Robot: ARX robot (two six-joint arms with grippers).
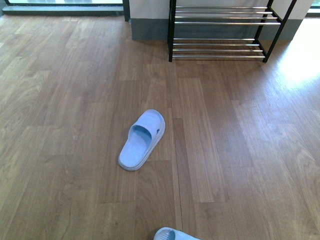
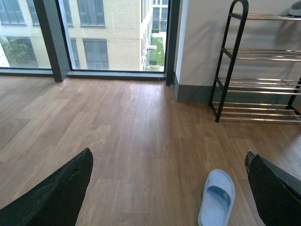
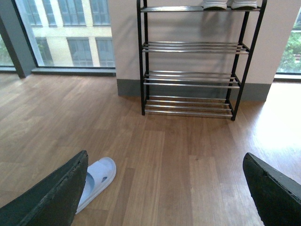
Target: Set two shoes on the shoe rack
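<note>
Nearest, the left tool [image 2: 169, 155] hangs over the wooden floor [image 1: 75, 125] with its two dark fingers [image 2: 56, 193] set wide apart and nothing between them. The right tool [image 3: 165, 155] is spread the same way, also holding nothing. Neither arm shows in the front view.

At the near edge of the front view, just the tip of a pale blue slipper [image 1: 172, 234] pokes in. Farther out, in the middle of the floor, a second pale blue slide slipper [image 1: 142, 140] lies flat on its sole, with its toe angled away and slightly right toward the rack. It shows in the left wrist view [image 2: 216, 197] and beside one finger in the right wrist view [image 3: 96, 181].

Well beyond it, the shoe rack [image 1: 225, 23] stands against the wall, with black uprights and chrome rods. Its lower tiers [image 3: 190, 47] are bare. On its top tier sit the two white-soled shoes [image 3: 216, 4], side by side. Only their soles are in frame, so their uppers cannot be made out. Left of the rack, tall windows [image 2: 117, 33] look onto a brick building.
</note>
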